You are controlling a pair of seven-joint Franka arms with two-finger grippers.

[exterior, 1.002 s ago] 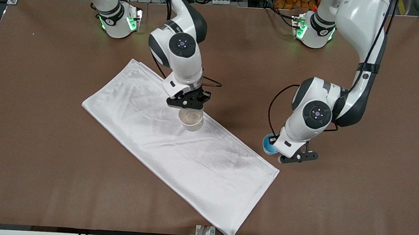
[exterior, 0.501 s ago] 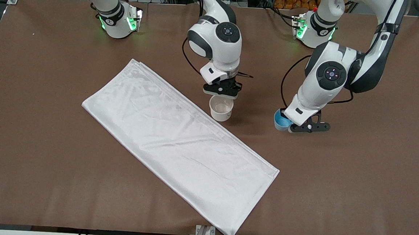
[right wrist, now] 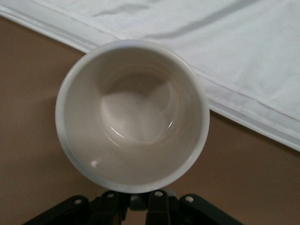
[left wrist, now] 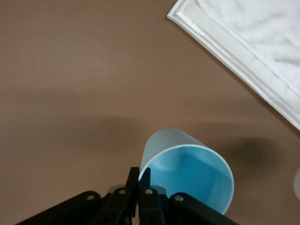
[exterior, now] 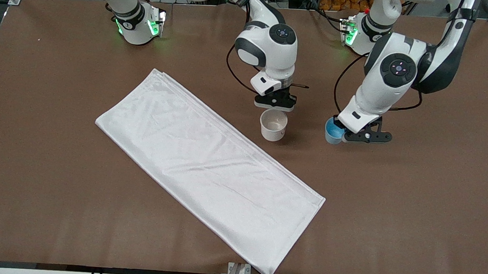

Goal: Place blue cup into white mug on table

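Note:
The white mug (exterior: 273,125) hangs upright from my right gripper (exterior: 274,107), which is shut on its handle side, over the brown table (exterior: 392,205) just off the cloth's edge. In the right wrist view the mug (right wrist: 133,112) shows its empty off-white inside, with the right gripper (right wrist: 138,199) at its rim and the handle hidden. My left gripper (exterior: 342,136) is shut on the rim of the blue cup (exterior: 332,132) and holds it tilted over the table beside the mug. In the left wrist view one finger of the left gripper (left wrist: 139,172) is inside the blue cup (left wrist: 187,173) and one outside.
A long white folded cloth (exterior: 208,168) lies slantwise across the middle of the table, nearer to the front camera than both cups. Its edge also shows in the left wrist view (left wrist: 262,51) and the right wrist view (right wrist: 211,47). The arm bases stand along the table's top edge.
My right gripper carried the mug off the cloth toward the left arm's end. My left gripper lifted the blue cup and moved it toward the bases, closer to the mug.

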